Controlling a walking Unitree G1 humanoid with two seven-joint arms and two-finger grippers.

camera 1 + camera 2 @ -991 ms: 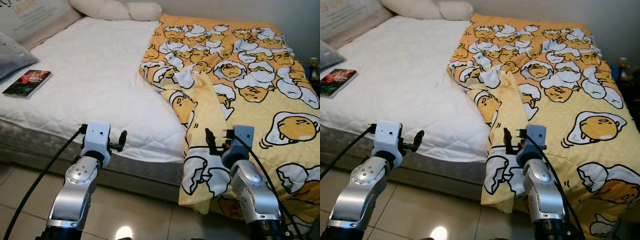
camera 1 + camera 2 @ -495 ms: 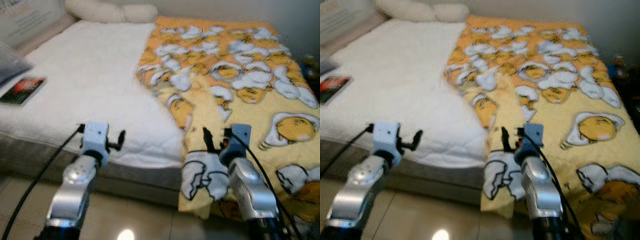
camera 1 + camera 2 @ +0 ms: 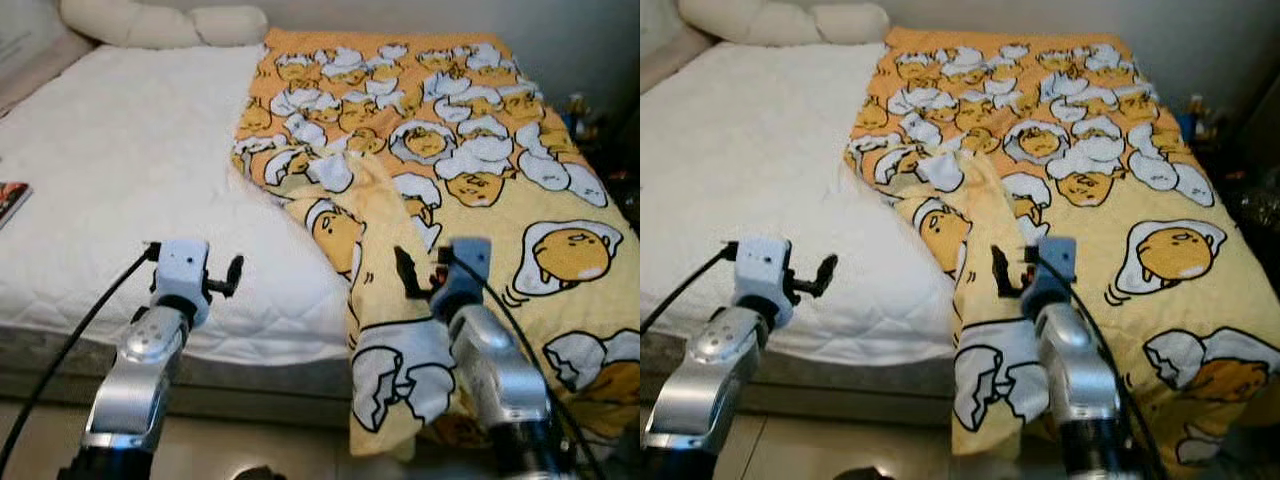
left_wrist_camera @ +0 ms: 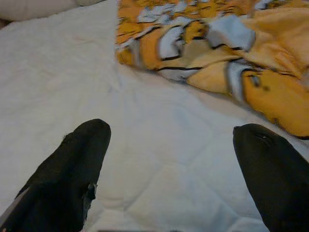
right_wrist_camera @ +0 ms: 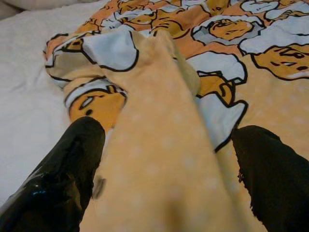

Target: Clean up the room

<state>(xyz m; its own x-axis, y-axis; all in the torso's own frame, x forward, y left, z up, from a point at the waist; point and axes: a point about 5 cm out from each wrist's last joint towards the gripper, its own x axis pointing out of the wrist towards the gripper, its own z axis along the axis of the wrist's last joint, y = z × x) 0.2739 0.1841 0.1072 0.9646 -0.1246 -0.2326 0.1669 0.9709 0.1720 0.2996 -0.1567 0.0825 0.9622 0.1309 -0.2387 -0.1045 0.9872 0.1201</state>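
A bed with a white quilted mattress is faced. A yellow blanket printed with egg figures is spread over the robot's right half of the bed. Its near left edge is bunched and folded back, so a ridge of cloth runs toward the foot of the bed, and one corner hangs over the mattress edge toward the floor.

The left gripper is held above the bare mattress near the front edge. Its two fingers are spread wide apart and nothing is held between them. The blanket's folded edge lies ahead of it, well apart.

The right gripper is held well above the bunched ridge of the blanket. Its fingers are likewise spread wide, with the cloth lying beneath the gap but not pinched.

Both arms are judged to be raised and opened in readiness for straightening the blanket, the right being placed over the fold because the loose cloth is most easily seized there.

Two pillows lie at the head. The edge of a book is seen at the far left.
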